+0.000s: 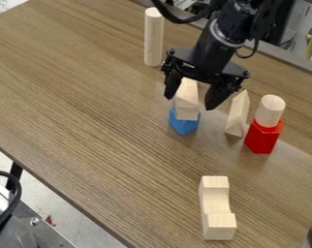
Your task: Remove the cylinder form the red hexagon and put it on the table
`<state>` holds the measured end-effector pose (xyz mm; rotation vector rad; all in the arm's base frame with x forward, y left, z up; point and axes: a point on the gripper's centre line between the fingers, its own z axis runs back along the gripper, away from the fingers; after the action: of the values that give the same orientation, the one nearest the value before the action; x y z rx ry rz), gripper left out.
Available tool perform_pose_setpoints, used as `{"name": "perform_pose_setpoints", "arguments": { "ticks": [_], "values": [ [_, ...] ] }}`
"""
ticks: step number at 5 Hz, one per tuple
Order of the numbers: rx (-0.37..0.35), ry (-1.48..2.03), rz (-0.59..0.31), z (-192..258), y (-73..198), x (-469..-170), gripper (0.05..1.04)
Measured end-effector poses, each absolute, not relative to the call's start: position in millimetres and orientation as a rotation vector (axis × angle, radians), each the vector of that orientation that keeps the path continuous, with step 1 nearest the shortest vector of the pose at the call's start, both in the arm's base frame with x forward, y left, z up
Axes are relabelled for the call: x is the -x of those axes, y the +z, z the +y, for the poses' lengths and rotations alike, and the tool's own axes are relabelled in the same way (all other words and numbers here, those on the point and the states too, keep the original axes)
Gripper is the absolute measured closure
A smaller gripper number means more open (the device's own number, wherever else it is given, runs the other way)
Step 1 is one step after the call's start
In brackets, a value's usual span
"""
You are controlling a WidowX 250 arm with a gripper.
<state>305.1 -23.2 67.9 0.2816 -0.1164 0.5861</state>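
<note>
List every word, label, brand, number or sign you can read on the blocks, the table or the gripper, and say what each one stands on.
None that can be read: no lettering, number or sign shows on the red block, the blue block, the wooden pieces, the table or the gripper.

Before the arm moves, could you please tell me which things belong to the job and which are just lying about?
Part of the job:
short cylinder
red block under it
table, where it should go
hand, open

Just lying about:
tall cylinder
oblong block
blue block under it
wedge
notched block
</note>
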Motion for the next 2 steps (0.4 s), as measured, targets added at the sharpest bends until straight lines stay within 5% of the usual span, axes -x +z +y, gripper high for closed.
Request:
{"name": "perform_pose_setpoints", "arguments": {
  "ticks": [2],
  "values": [
    [-0.306,0.595,-0.085,-18.0,62.3,-300.1,0.083]
  ]
}}
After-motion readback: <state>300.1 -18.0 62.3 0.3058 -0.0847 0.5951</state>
